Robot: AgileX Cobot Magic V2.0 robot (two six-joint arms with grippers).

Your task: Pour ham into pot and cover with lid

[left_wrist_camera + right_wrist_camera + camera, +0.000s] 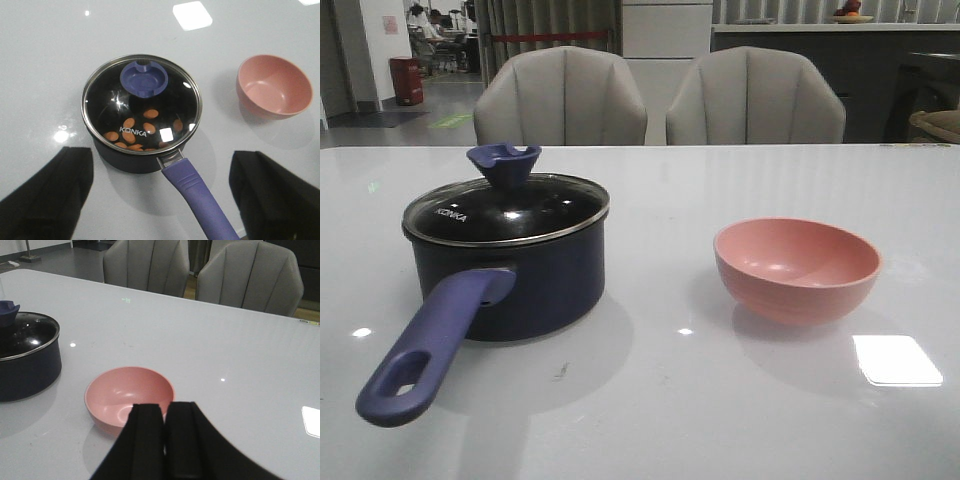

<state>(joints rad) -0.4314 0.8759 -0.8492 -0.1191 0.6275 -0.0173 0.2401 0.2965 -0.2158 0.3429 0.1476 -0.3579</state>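
Lid (pixel 141 105) seated on pot (pixel 520 285) rim; pink bowl (pixel 796 268) well apart, rt

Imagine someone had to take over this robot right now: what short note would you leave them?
Left gripper: open, empty, off to the side of the pot.
Right gripper: shut, empty, close to the pink bowl.
The ham is inside the pot, visible through the glass.
The lid sits on the pot, knob up.
The pink bowl stands upright and empty on the table, to the right of the pot in the front view.
Done: ham poured, pot covered.
Left: nothing that I can see; perhaps just move the arms back.
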